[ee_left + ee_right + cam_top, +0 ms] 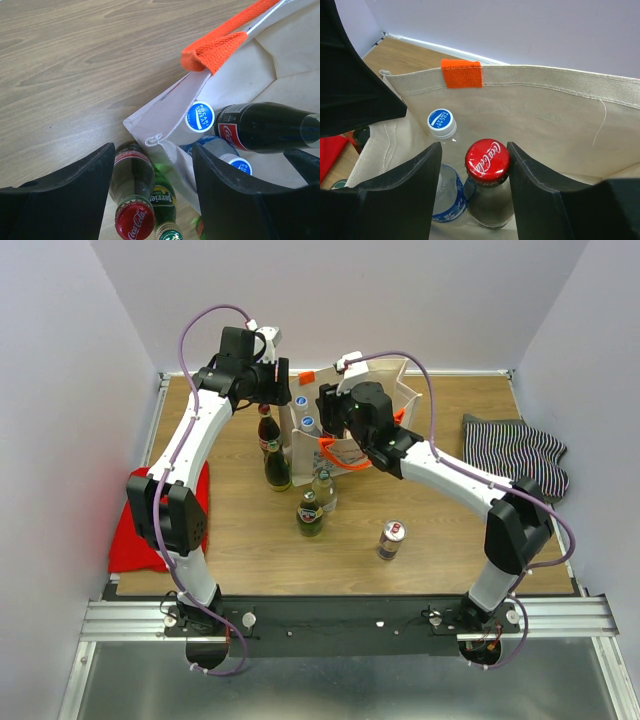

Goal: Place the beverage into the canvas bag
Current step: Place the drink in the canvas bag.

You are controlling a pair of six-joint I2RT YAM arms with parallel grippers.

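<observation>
Cream canvas bag: matt woven cloth; orange tab is coarser webbing. Cola bottle = glossy dark glass w/ shiny red metal cap; water bottle clear plastic, smooth cap. Table: matt, smooth wood-grain.

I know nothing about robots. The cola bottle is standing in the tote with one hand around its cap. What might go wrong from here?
1. The right hand is open but closely flanks the cola bottle. A crooked lift could snag the cap and tip it against the blue-capped bottle.
2. The left hand hangs open over the canvas bag corner. A second cola bottle and a green bottle stand just outside, and a low sweep might topple them.
</observation>
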